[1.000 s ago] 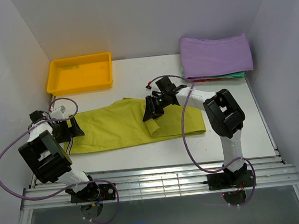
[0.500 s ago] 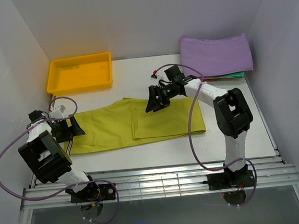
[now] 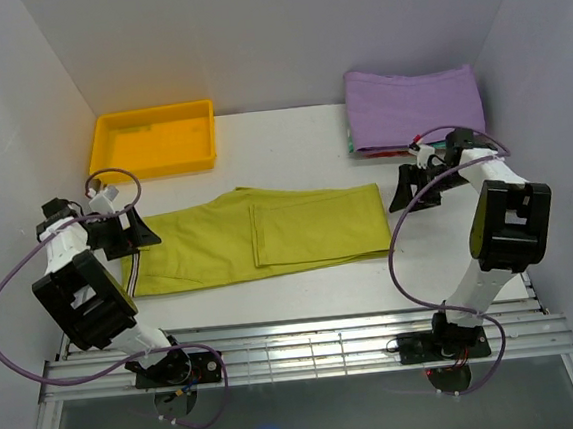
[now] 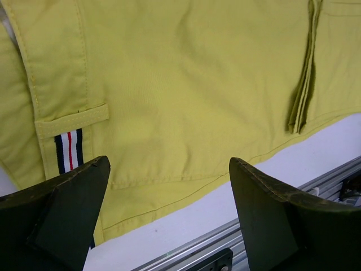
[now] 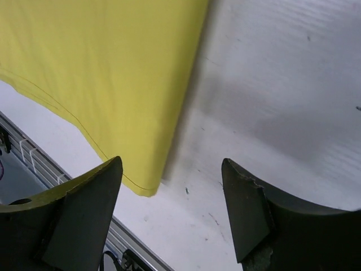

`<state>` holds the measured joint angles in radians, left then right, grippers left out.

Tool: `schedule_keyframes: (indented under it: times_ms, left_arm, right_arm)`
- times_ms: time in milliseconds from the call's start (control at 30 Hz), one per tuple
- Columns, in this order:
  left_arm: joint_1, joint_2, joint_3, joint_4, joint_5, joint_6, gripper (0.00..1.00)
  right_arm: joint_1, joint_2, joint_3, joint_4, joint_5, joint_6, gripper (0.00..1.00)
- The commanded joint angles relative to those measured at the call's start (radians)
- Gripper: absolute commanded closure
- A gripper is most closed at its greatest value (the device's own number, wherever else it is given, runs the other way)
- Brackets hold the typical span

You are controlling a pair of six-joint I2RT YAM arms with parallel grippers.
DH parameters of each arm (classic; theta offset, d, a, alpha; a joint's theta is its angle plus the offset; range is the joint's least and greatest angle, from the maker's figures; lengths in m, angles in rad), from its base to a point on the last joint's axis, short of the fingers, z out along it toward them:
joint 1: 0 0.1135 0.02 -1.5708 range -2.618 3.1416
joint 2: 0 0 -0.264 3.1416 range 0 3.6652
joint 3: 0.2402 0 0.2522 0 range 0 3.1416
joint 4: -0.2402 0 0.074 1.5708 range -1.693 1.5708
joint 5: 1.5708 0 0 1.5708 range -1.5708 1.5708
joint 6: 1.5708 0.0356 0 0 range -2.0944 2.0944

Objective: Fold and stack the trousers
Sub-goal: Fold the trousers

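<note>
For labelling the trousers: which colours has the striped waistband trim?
Trim: navy, white, red stripes; best in left wrist view.

The white table (image 3: 290,144) carries the trousers (image 3: 268,234), a yellow tray (image 3: 152,141) and purple folded cloth (image 3: 414,106)

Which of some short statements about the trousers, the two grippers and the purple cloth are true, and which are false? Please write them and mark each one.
1. The trousers lie flat on the table. True.
2. The right gripper grips the trousers. False: it is open beside their leg end and holds nothing.
3. The left gripper is open over the waistband end. True.
4. The purple cloth lies on the trousers. False: it lies apart from them, at the far right corner.
</note>
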<state>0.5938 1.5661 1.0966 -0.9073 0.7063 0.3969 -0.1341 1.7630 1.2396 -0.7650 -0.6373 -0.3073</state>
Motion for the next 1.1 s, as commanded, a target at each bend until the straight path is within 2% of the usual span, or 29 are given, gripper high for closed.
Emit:
schedule_keyframes:
  times_ms: [0,167,300,500,533,633,667,733,900,1067]
  left_arm:
    - [0.011,-0.002,0.057,-0.054,0.110,0.019,0.02]
    - [0.031,0.028,0.077,-0.048,0.111,0.000,0.02]
    - [0.084,0.035,0.091,-0.038,0.093,-0.018,0.02]
    - [0.175,0.077,0.123,-0.039,0.074,-0.018,0.02]
    - [0.182,0.083,0.126,-0.042,0.078,-0.015,0.02]
    - [0.204,0.095,0.129,-0.044,0.084,-0.007,0.02]
    - [0.207,0.097,0.129,-0.044,0.082,-0.004,0.02]
    - [0.213,0.097,0.125,-0.039,0.061,0.006,0.02]
    - [0.250,0.080,0.088,0.019,-0.021,0.006,0.02]
    - [0.271,0.089,0.057,-0.008,-0.018,0.106,0.02]
  right_arm:
    - [-0.047,0.056,-0.012,-0.091,-0.061,-0.139,0.24]
    - [-0.055,0.159,-0.037,-0.085,-0.194,-0.147,0.28]
    - [-0.055,0.243,-0.069,-0.030,-0.225,-0.122,0.30]
    - [-0.021,0.271,-0.103,0.084,-0.260,-0.055,0.34]
    - [-0.015,0.274,-0.118,0.101,-0.259,-0.049,0.36]
    - [-0.001,0.292,-0.131,0.131,-0.277,-0.038,0.57]
    - [-0.002,0.296,-0.131,0.133,-0.279,-0.038,0.74]
    - [-0.005,0.280,-0.131,0.121,-0.269,-0.045,0.91]
    - [-0.074,0.150,-0.153,0.055,-0.214,-0.098,0.92]
    - [-0.188,0.050,-0.120,-0.081,-0.128,-0.189,0.92]
